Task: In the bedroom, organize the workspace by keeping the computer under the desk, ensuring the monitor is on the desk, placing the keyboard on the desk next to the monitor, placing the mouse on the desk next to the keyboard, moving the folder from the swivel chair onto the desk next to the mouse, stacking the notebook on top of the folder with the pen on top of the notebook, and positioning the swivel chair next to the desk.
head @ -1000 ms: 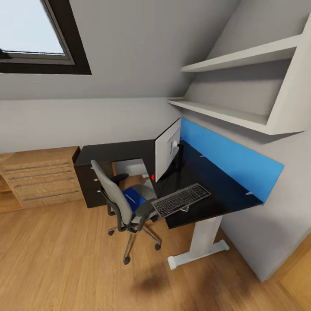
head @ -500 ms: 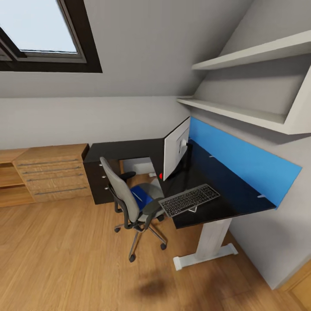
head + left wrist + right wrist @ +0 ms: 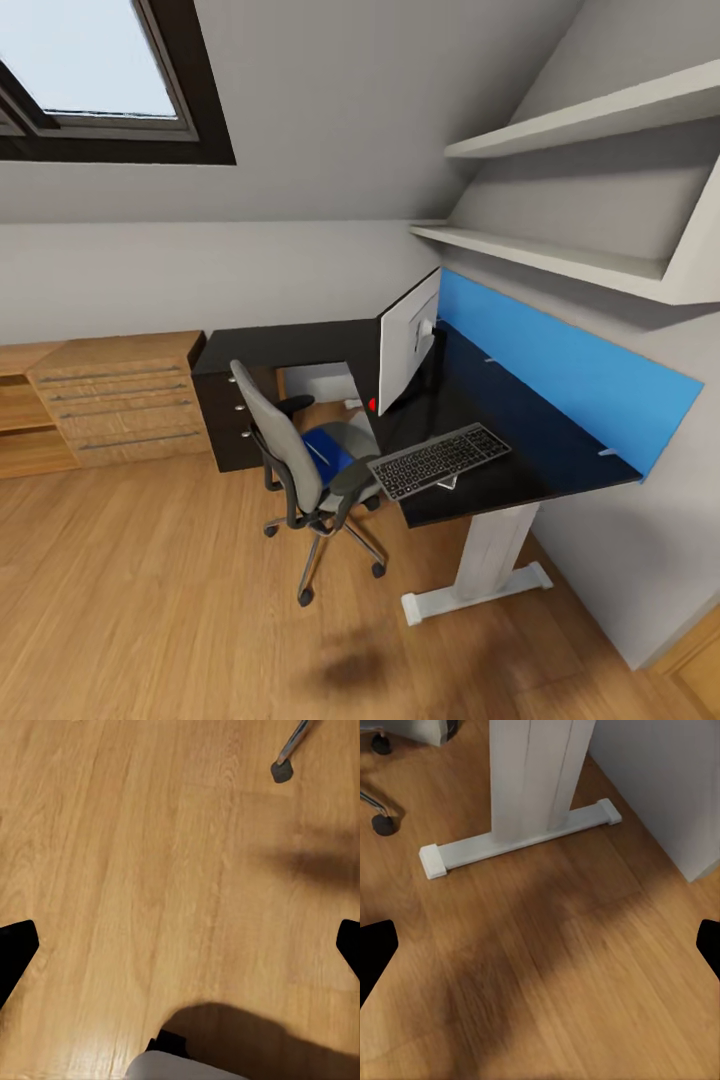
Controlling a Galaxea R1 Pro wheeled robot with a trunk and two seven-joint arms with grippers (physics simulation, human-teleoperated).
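While the head camera looks down on the tabletop [image 3: 520, 450], the monitor [image 3: 408, 355] stands on it, screen edge-on. The keyboard [image 3: 440, 461] lies on the tabletop in front of the monitor, near the front edge. The chair [image 3: 300, 465] sits just beside the tabletop with the folder [image 3: 325, 452] flat on its seat. Left end effector [image 3: 180, 945]: fingers spread wide, released, over bare floor [image 3: 135, 870]. Right end effector [image 3: 540, 945]: likewise released, above floor near the white desk leg [image 3: 536, 776].
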